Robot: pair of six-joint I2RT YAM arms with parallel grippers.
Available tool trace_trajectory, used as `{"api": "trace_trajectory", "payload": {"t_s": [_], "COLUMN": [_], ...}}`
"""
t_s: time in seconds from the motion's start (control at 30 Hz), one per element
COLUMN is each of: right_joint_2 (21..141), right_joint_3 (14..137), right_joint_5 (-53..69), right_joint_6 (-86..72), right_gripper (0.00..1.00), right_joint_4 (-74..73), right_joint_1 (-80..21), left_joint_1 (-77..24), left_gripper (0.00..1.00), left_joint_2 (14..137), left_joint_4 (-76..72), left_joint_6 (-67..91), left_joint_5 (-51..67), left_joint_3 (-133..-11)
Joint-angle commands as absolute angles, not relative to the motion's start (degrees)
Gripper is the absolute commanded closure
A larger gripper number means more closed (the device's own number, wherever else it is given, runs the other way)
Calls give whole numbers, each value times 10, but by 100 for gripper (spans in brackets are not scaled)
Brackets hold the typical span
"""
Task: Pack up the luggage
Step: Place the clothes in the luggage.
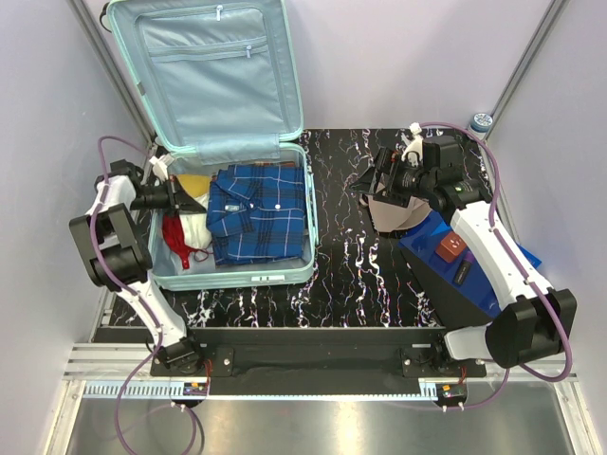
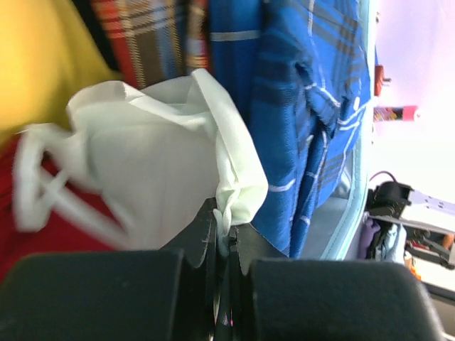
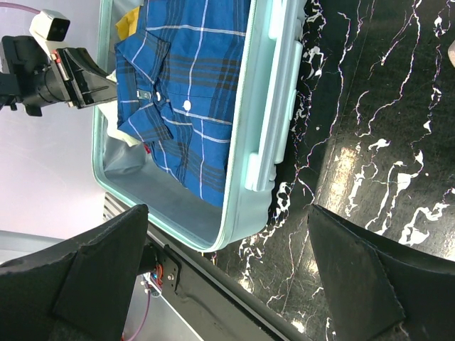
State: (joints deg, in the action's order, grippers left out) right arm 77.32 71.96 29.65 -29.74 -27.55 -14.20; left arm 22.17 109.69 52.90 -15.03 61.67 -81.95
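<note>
The luggage [image 1: 237, 276] lies open at the left of the table [image 1: 365, 275], its lid standing up. The left gripper [image 2: 226, 234] pinches a white cloth [image 2: 142, 170] beside the blue plaid shirt [image 1: 261, 213]. I'd say it should press the cloth low and flat before letting go. The right gripper [image 3: 227, 249] hangs spread wide, empty. The shell is mint-green, the zipped lining pale teal.

I work over a black tabletop [image 1: 365, 275] veined white, glossy with glare. Pale lilac walls [image 1: 408, 57] enclose three sides. A metal rail [image 1: 313, 377] runs along the near edge.
</note>
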Motion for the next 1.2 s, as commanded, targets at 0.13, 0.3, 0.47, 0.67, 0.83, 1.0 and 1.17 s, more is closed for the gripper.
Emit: {"api": "trace_trajectory", "payload": {"t_s": [0.13, 0.3, 0.47, 0.67, 0.83, 1.0, 1.17], "right_joint_2": [759, 759, 761, 761, 768, 774, 808], "right_joint_3": [718, 719, 718, 718, 716, 722, 733], "right_joint_5": [306, 308, 309, 303, 297, 253, 180], "right_joint_6": [-295, -294, -294, -290, -286, -257, -222], "right_gripper": [0, 0, 0, 0, 0, 0, 0], "right_joint_4": [-254, -254, -255, -257, -261, -283, -322], "right_joint_1": [-140, -139, -139, -139, -139, -140, -140], "left_joint_1": [249, 262, 272, 275, 280, 290, 286], "left_gripper": [84, 54, 32, 16, 10, 9, 10], "left_joint_2": [1085, 1060, 1027, 980, 963, 934, 874], "left_joint_4": [485, 463, 451, 452, 486, 499, 483], "left_joint_6": [-110, -73, -46, -9, 23, 49, 82], "left_joint_5": [539, 470, 410, 315, 229, 100, 56], "left_joint_3": [-831, -823, -816, -816, -838, -860, -863]}}
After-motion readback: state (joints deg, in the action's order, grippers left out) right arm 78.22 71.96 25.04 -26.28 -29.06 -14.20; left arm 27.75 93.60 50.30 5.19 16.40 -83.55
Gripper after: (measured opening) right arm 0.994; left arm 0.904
